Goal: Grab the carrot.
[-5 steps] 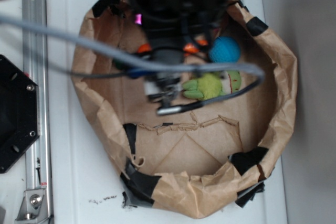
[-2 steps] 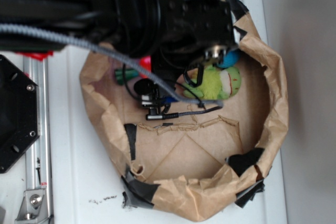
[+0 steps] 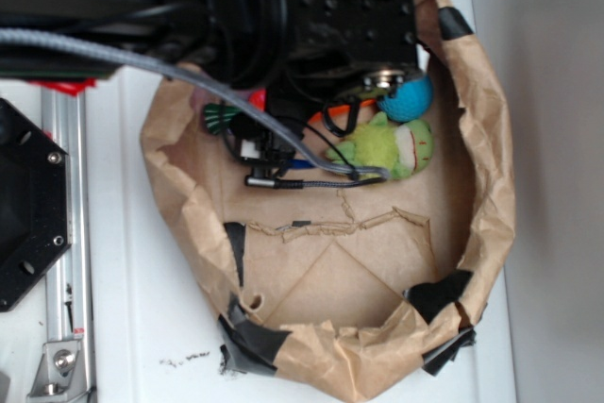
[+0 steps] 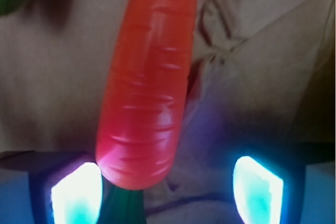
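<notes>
The carrot (image 4: 147,82) is ridged and orange, and in the wrist view it runs from the top of the frame down to its thick end with the dark green stub (image 4: 123,203). My gripper (image 4: 167,182) is open and straddles that thick end. The left fingertip (image 4: 76,192) is right beside the carrot, while the right fingertip (image 4: 257,187) stands well apart from it. In the exterior view the black arm covers most of the carrot; only the green stub (image 3: 219,117) and a strip of orange (image 3: 326,121) show.
A crumpled brown paper bowl (image 3: 491,195) with black tape holds everything. A fuzzy lime-green plush toy (image 3: 382,143) and a blue knitted ball (image 3: 411,98) lie just right of the arm. A black base plate (image 3: 24,205) and a metal rail (image 3: 58,139) stand at the left.
The arm has come down into the back of the bowl over the carrot. The bowl's right rim has shifted slightly.
</notes>
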### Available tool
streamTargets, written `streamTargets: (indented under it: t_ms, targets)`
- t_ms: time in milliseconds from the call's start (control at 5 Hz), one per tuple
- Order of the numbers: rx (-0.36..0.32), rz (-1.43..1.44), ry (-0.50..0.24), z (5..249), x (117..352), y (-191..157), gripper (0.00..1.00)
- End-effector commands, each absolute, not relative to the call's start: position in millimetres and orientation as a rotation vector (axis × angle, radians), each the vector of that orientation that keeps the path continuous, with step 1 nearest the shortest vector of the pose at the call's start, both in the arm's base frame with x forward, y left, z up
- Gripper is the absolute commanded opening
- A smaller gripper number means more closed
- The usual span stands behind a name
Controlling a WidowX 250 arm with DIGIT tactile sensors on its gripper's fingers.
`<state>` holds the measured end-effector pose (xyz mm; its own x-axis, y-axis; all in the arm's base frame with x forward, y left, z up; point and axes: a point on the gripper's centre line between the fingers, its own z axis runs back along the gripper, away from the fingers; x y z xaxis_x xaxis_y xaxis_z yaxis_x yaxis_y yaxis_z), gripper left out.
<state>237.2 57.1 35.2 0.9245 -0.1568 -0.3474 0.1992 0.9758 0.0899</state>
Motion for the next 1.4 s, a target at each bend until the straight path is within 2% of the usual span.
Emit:
streamTargets:
  t_ms: [0,200,400,600,800,1000,1200]
  targets:
    - [0.078,-0.095,0.271,46.6,238.3,61.4,0.0]
    - [0.017,-0.034,0.205,81.5,239.0,43.9,0.0]
    - [-0.114,0.001,0.074,131.9,240.9,17.9,0.0]
    - [-0.205,-0.031,0.028,183.6,245.4,12.7,0.0]
    - [-0.191,-0.033,0.026,193.8,247.7,11.3,0.0]
    - [-0.159,-0.032,0.017,184.7,241.3,14.8,0.4]
    - [-0.08,0.0,0.002,166.3,233.6,27.2,1.0]
